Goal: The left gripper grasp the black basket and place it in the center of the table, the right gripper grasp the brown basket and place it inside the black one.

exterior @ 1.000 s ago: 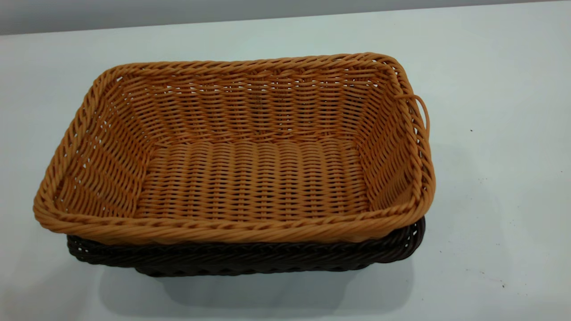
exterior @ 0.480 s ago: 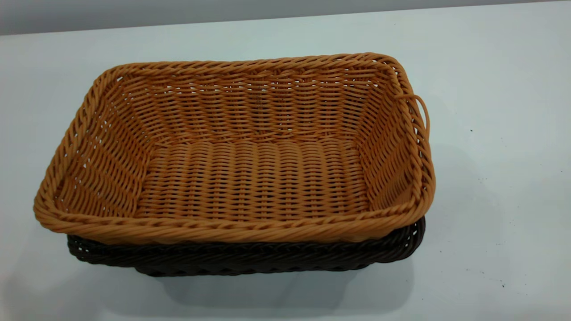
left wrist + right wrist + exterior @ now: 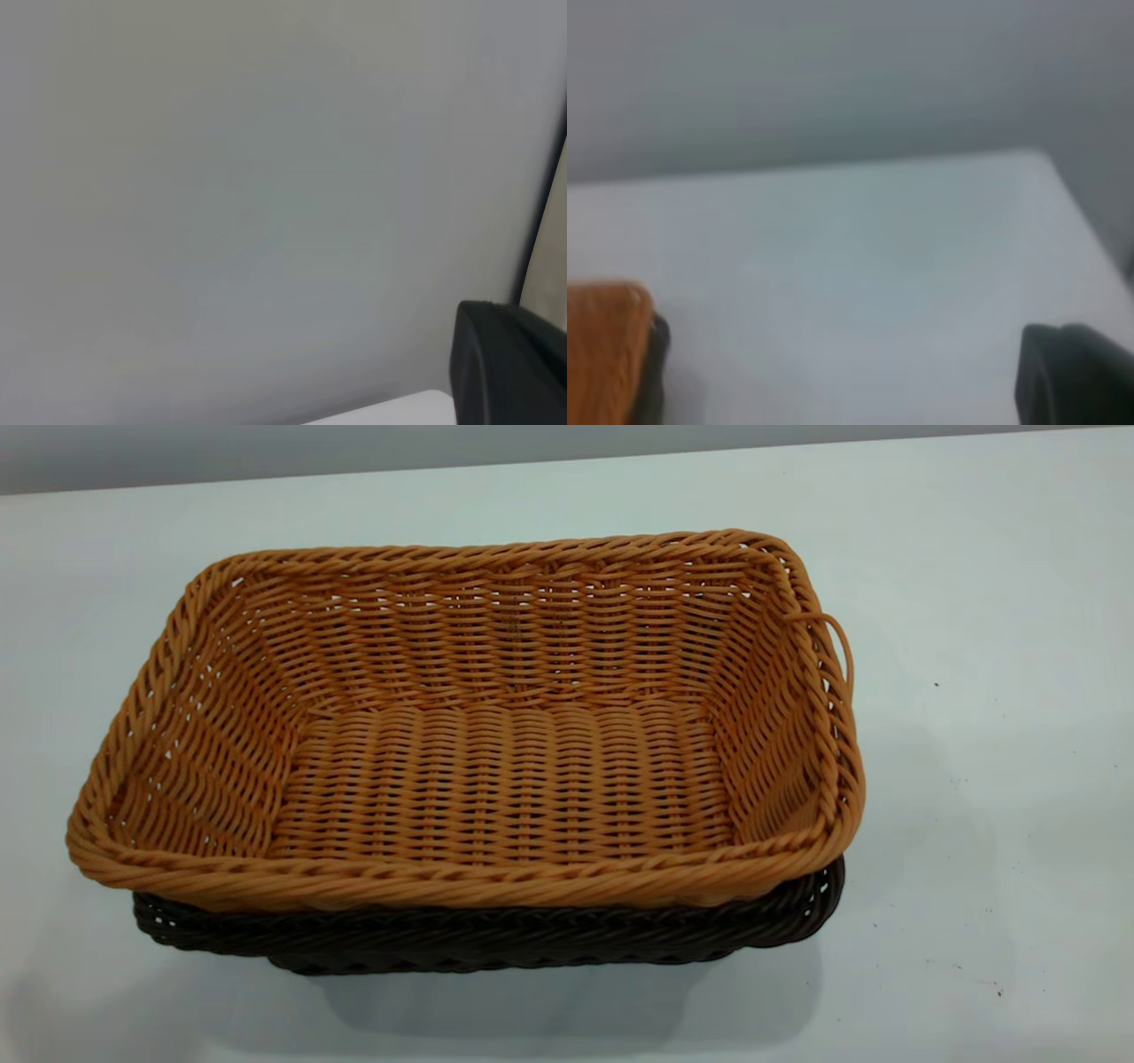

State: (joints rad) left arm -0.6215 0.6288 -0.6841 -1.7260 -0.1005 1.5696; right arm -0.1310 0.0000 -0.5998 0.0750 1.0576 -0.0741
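Observation:
In the exterior view the brown basket [image 3: 496, 779] sits nested inside the black basket [image 3: 496, 939], whose dark rim shows below its front and right sides. Both rest on the white table [image 3: 974, 779]. Neither gripper appears in that view. In the left wrist view only a black part of my left gripper [image 3: 509, 365] shows, against a grey wall, away from the baskets. The right wrist view has a black part of my right gripper [image 3: 1074, 374] over bare table, with a corner of the brown basket [image 3: 602, 350] and the black basket's edge [image 3: 656, 372] some way off.
A loose strand loops out of the brown basket's right rim [image 3: 837, 646]. Small dark specks [image 3: 999, 992] dot the table on the right. The table's far edge [image 3: 567, 462] meets a grey wall.

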